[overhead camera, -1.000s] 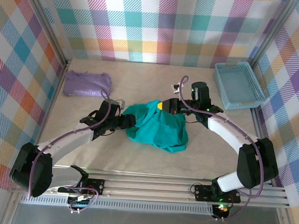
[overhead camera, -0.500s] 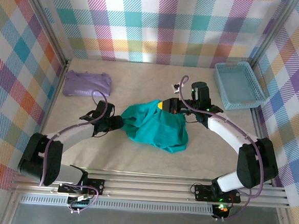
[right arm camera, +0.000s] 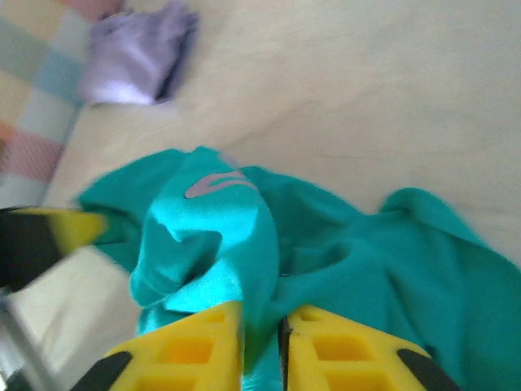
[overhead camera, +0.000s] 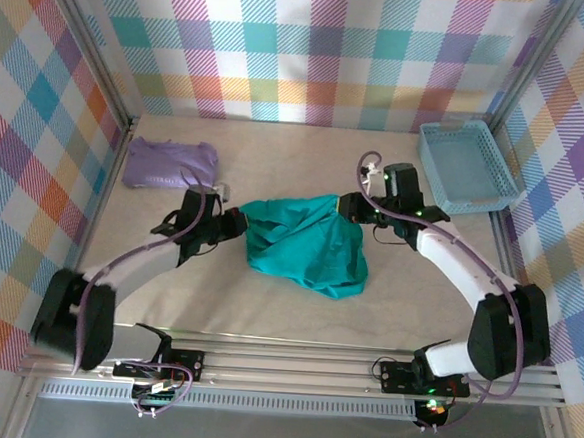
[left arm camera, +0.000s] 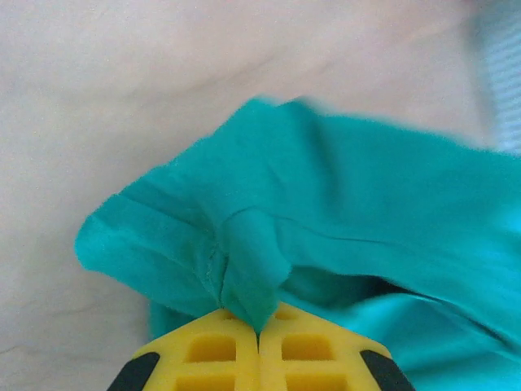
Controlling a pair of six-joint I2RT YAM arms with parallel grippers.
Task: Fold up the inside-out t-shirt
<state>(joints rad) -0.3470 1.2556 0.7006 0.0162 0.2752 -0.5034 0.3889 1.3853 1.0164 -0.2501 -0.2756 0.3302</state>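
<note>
A purple folded cloth (overhead camera: 171, 163) lies on the far left of the pale table (overhead camera: 266, 307), close to the wall. A light blue basket (overhead camera: 431, 179) sits in the far right corner, well apart from the purple cloth. The walls (overhead camera: 314, 50) all around have big squares in many colours. A grey metal rail (overhead camera: 302, 365) runs along the near edge

Robotics lab test cell for sure, nobody's home. Left arm (overhead camera: 128, 268) and right arm (overhead camera: 459, 266) bolted to an aluminium rail (overhead camera: 292, 364) at the near edge of a bare table (overhead camera: 276, 158). Purple cables (overhead camera: 90, 315) hanging loose. Boxed in by plaid cloth panels (overhead camera: 314, 50) on metal frame posts (overhead camera: 91, 50).
</note>
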